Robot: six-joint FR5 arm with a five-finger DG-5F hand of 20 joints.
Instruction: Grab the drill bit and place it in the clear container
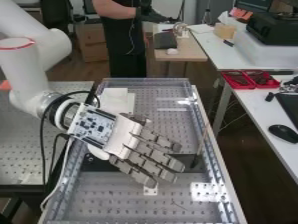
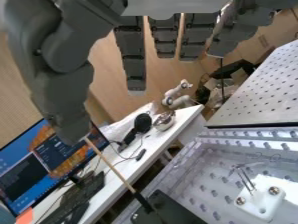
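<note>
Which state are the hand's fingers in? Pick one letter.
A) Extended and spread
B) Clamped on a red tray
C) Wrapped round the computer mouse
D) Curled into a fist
A: in the high view, the hand has its fingers extended, nearly straight, with gaps between them.

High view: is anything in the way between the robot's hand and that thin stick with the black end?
Nothing that I can see. Only a small gap shows between the hand and the stick, whose black end is beside the fingertips.
</note>
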